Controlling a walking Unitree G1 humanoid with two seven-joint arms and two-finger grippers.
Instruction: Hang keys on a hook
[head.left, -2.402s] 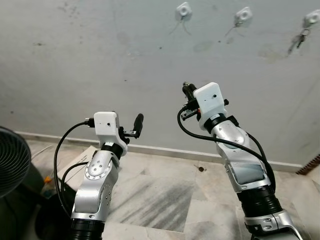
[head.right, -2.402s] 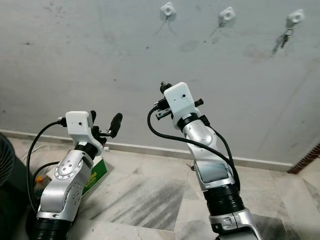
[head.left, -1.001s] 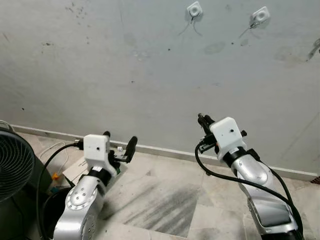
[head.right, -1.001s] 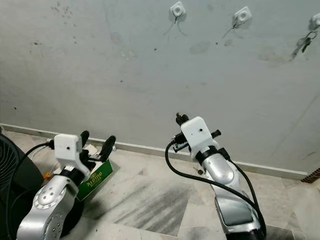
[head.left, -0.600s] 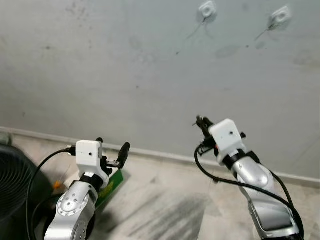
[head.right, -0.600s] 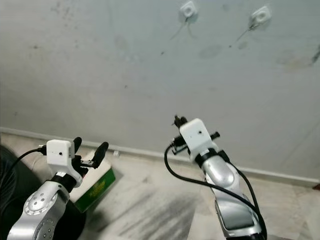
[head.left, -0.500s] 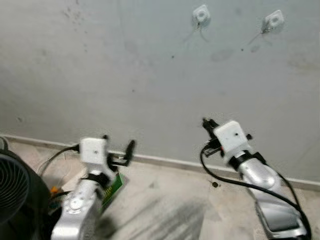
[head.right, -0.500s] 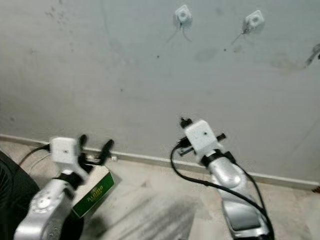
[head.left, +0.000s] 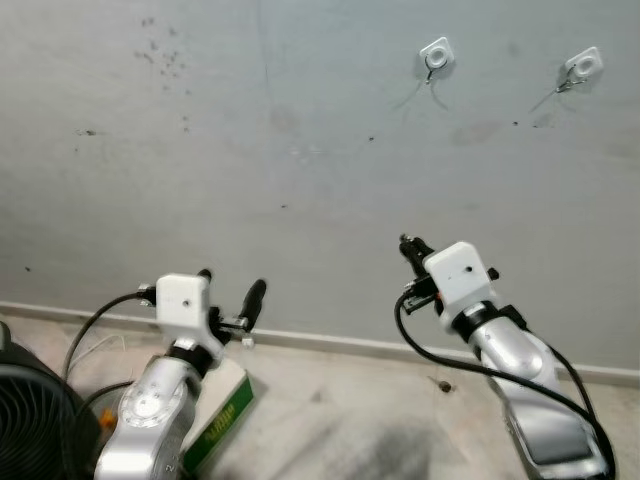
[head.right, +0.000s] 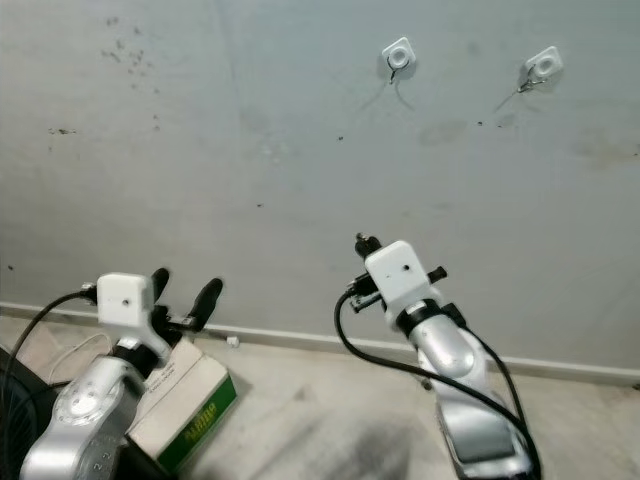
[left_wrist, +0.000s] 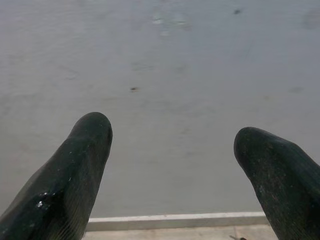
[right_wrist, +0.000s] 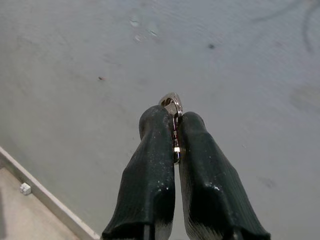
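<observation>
A grey wall (head.left: 250, 150) carries two white hooks (head.left: 436, 55). Below, a green-and-white box (head.right: 185, 405) lies on the floor. The left gripper (left_wrist: 172, 145) gapes apart; the right gripper (right_wrist: 172, 131) pinches one key ring (right_wrist: 173, 102).

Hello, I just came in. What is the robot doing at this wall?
The right gripper is shut on a key ring, held up before the grey wall. Two white hooks sit higher on the wall, and nothing hangs on them yet. The left gripper is open and holds nothing.
</observation>
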